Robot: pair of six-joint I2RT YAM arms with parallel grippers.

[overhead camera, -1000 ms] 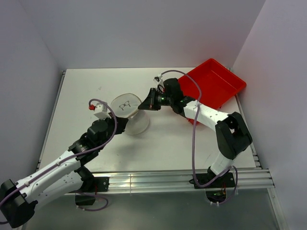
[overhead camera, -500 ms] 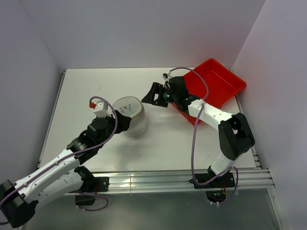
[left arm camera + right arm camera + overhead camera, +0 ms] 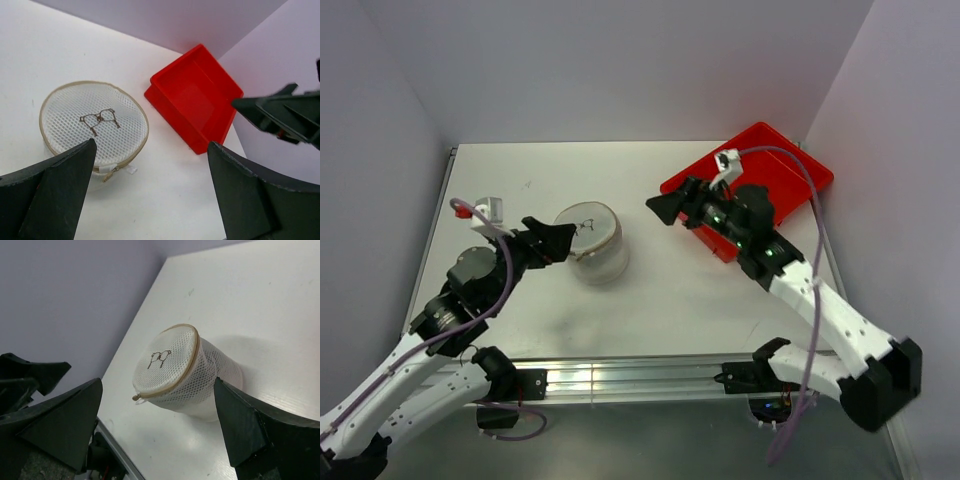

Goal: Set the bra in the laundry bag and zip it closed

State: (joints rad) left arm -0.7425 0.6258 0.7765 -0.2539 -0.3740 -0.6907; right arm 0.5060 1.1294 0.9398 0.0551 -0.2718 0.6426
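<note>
Right, both claws gape empty: my left claw (image 3: pixel 558 241) just left of the bag (image 3: pixel 595 250), my right claw (image 3: pixel 661 207) farther off on its other side. Bag stands upright on the bench (image 3: pixel 660 290) between them, lid (image 3: pixel 94 122) up, zip (image 3: pixel 145 134) apparently shut.

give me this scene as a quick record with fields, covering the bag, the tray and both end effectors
laundry bag: stands on the table, lid up, between the two arms
lid: flat on top, zip looks closed round the rim, pull tab at the side
contents: cannot tell through the mesh
red tray: far right of the table, nothing seen in it
left end effector: open, apart from the bag, holds nothing
right end effector: open, apart from the bag, holds nothing
</note>
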